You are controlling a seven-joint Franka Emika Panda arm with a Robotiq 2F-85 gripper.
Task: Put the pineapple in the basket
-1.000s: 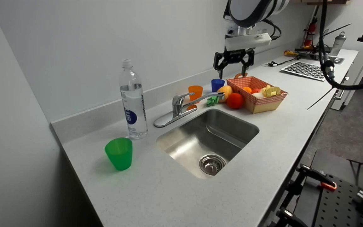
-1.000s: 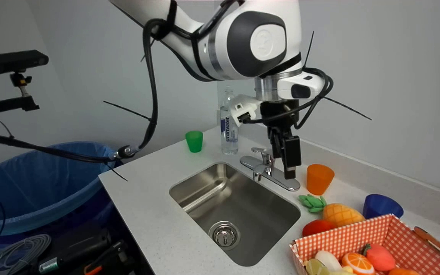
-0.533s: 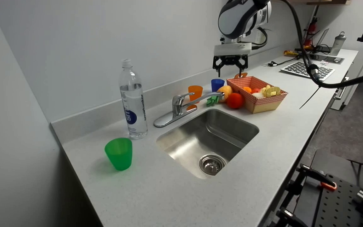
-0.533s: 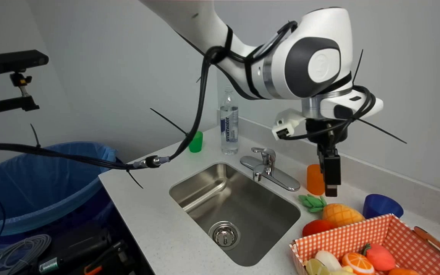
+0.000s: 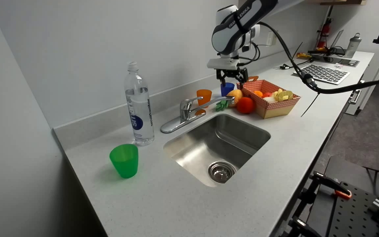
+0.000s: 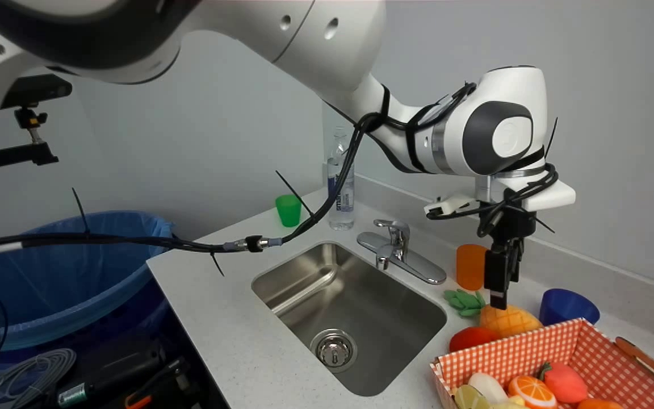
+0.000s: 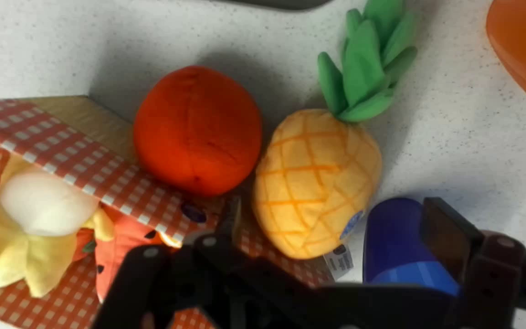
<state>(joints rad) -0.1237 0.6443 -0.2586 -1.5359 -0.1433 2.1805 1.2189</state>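
The pineapple has a yellow-orange body and green leaves. It lies on the counter between the basket and the blue cup in both exterior views [image 5: 235,95] [image 6: 510,321] and fills the middle of the wrist view [image 7: 315,183]. The basket, tan outside with a red-and-white checked lining, stands beside it in both exterior views [image 5: 276,111] [image 6: 511,353] and at the lower left of the wrist view [image 7: 87,176]. My gripper [image 5: 232,85] is open and empty, above the pineapple's body, in both exterior views [image 6: 503,292]. In the wrist view the spread fingers [image 7: 336,217] flank the pineapple's lower end.
A round red toy fruit [image 7: 197,130] sits between pineapple and basket. The blue cup [image 7: 393,242] is close to one finger. An orange cup [image 6: 470,267], the faucet [image 6: 398,241] and the steel sink [image 6: 264,284] are nearby. The basket holds several toy fruits [image 6: 531,391].
The arm has moved from over the faucet side toward the pineapple and come down lower above it, and the gripper has turned somewhat. The fingers stay open. The pineapple and basket have not moved.
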